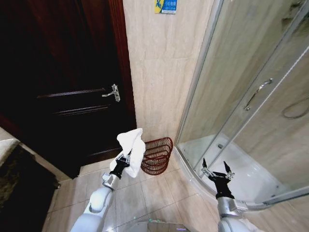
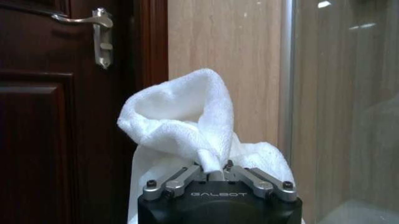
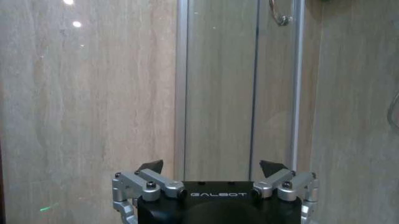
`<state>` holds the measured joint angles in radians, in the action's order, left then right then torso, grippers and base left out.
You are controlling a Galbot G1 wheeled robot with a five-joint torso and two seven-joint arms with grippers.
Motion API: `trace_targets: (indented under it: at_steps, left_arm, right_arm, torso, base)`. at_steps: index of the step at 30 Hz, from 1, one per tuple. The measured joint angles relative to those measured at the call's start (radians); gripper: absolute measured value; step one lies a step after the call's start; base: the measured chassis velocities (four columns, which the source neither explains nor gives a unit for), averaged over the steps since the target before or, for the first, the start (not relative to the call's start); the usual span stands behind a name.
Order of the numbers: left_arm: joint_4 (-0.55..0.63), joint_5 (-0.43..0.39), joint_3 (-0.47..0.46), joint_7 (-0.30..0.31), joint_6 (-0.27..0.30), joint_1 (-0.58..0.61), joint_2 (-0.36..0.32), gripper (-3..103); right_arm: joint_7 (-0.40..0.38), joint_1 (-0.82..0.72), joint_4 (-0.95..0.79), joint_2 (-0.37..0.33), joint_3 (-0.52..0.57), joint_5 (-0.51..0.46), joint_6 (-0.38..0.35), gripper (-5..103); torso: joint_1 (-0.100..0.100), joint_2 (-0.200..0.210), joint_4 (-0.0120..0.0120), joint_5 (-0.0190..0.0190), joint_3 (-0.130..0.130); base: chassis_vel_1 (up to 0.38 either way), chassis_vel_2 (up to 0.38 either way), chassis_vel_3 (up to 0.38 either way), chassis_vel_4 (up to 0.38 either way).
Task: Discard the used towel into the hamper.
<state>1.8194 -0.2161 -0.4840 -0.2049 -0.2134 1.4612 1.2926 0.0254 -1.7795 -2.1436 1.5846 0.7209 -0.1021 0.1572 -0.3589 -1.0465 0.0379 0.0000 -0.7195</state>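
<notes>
- Left gripper (image 1: 126, 158) (image 2: 215, 169): jaws clamped on a pinched fold of the white towel (image 1: 133, 145) (image 2: 187, 123), held up in the air, left of centre.
- Towel bunches above the jaws and hangs down past them; its right edge overlaps the hamper's left rim in the head view, contact cannot be told.
- "GALBOT" printed in light letters on the black body of the left gripper, readable in the left wrist view.
- Right gripper (image 1: 218, 166) (image 3: 212, 165): jaws apart, holding nothing, raised at right near the shower enclosure (image 1: 251, 96); same "GALBOT" lettering on its body in the right wrist view.
- Hamper (image 1: 157, 154): dark reddish-brown wire basket on the tiled floor (image 1: 145, 198), at the foot of the beige wall (image 1: 164, 72), between the dark wooden door (image 1: 67, 82) and the shower enclosure; just right of the left gripper, a bit farther away.
- Door has a silver lever handle (image 1: 112, 93) (image 2: 93, 25).
- Blue and yellow sticker (image 1: 165, 6) high on the wall, writing too small to read.
- Shower enclosure door carries a metal bar handle (image 1: 257, 93).
</notes>
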Motion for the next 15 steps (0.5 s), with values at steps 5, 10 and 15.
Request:
trace_targets:
  at_steps: [5,10,15]
  left_arm:
    - [-0.017,0.000,0.003,-0.011,-0.009,-0.015,-0.001,8]
    - [-0.027,0.000,0.004,-0.011,-0.013,-0.026,0.006,8]
    - [-0.032,-0.001,0.004,-0.011,-0.015,-0.032,0.008,8]
  right_arm:
    - [0.003,0.003,0.002,0.010,-0.011,0.008,0.000,100]
    - [0.004,0.003,0.006,0.012,-0.015,0.020,-0.015,100]
    - [0.005,0.006,0.005,0.009,-0.015,0.022,-0.018,100]
  torso:
    - [0.009,0.019,-0.0003,0.0000,0.010]
    - [0.020,0.046,0.0000,0.0000,0.026]
    - [0.032,0.071,-0.0001,0.0000,0.039]
  base:
    - [0.000,0.000,0.000,0.000]
    - [0.000,0.000,0.000,0.000]
    - [0.000,0.000,0.000,0.000]
